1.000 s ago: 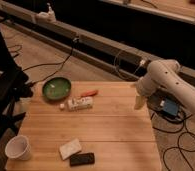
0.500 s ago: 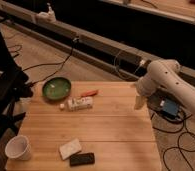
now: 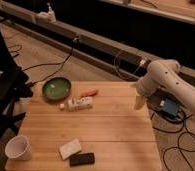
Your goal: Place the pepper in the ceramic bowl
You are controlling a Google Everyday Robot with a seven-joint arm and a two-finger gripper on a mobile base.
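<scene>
a wooden table (image 3: 108, 131) of pale planks fills the lower middle of the view, standing on a floor strewn with dark cables (image 3: 51, 64). the robot's white arm (image 3: 167, 80) comes in from the right side and bends down at the table's right edge. the gripper (image 3: 139, 102) hangs at the end of it, pointing downward just over that right edge, well apart from everything on the table. it holds nothing that can be seen, and whether it is open or closed cannot be told. a black chair (image 3: 6, 92) stands just beside the table's left side.

the ceramic bowl (image 3: 56, 88), green and glossy, sits near the table's far left corner and has no pepper in it. a white paper cup (image 3: 17, 148) stands upright near the front left corner. a white bottle lies on its side just in front and to the right of the bowl. a blue box (image 3: 169, 108) lies on the floor under the arm, right of the table. near the front edge a small pale pad (image 3: 70, 148) lies beside a flat black item (image 3: 82, 159).

the pepper (image 3: 89, 93), slender and red-orange, lies on the tabletop to the right of the bowl, just behind the white bottle, between the bowl and the gripper but much nearer the bowl.
</scene>
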